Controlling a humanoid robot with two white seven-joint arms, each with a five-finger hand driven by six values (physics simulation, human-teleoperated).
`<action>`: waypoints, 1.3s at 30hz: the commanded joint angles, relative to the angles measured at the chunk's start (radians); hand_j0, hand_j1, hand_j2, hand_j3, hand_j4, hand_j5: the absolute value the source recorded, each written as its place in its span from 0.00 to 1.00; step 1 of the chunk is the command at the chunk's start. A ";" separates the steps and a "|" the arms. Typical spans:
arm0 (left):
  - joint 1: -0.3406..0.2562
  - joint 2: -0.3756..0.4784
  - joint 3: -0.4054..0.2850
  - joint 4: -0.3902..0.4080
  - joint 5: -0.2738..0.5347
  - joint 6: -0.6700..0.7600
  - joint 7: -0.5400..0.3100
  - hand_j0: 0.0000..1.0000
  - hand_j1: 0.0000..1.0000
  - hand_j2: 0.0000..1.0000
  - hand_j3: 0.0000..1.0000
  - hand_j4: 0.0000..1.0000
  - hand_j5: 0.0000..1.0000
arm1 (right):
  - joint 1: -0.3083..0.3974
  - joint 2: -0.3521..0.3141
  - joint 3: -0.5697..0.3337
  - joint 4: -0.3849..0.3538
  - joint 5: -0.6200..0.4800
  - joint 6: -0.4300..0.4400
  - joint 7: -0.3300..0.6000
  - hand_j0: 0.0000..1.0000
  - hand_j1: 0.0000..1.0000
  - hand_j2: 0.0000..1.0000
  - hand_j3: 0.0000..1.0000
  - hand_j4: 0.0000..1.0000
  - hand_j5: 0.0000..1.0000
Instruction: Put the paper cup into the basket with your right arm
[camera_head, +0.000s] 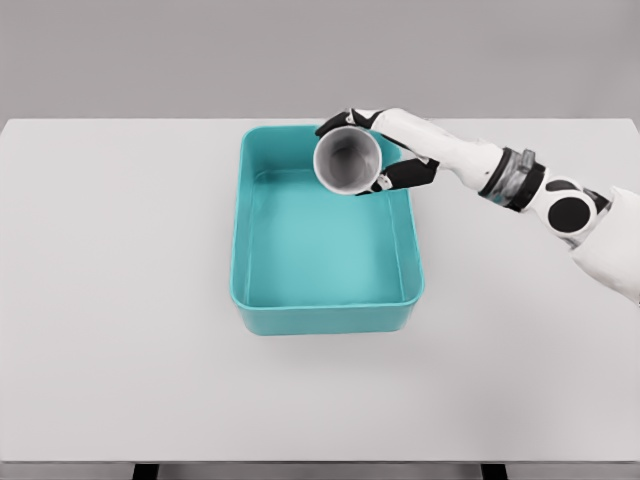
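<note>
Worktop (120, 330): pale grey surface, its front edge nearest the camera; it carries the basket.
Fingers (400, 176): dark-jointed, curled around the paper cup, some over its far side, others under its right side.
Paper cup (347, 160): white, tipped so its open mouth faces the camera, grey inside visible; held above the far right corner of the basket, apart from the basket floor.
Right hand (385, 150): white, wrapped on the cup from the right.
Right arm (520, 185): enters from the right edge and reaches leftward over the worktop to the basket's far right corner.
Basket (320, 315): teal rectangular tub with rounded corners, open top, standing at mid-worktop; nothing lies inside it.
</note>
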 joint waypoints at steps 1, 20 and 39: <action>0.000 0.000 0.000 0.000 0.000 0.000 0.000 1.00 1.00 1.00 1.00 1.00 1.00 | 0.000 0.020 0.017 0.017 0.048 0.000 -0.001 0.68 0.68 0.68 0.68 0.68 0.68; 0.000 0.000 0.000 0.000 0.000 0.000 0.000 1.00 1.00 1.00 1.00 1.00 1.00 | -0.009 0.032 0.063 0.047 0.126 0.000 0.005 1.00 1.00 1.00 1.00 1.00 1.00; 0.000 0.000 0.000 0.000 0.000 -0.001 0.000 1.00 1.00 1.00 1.00 1.00 1.00 | -0.031 -0.399 0.059 -0.041 0.339 0.000 0.014 1.00 1.00 1.00 1.00 1.00 1.00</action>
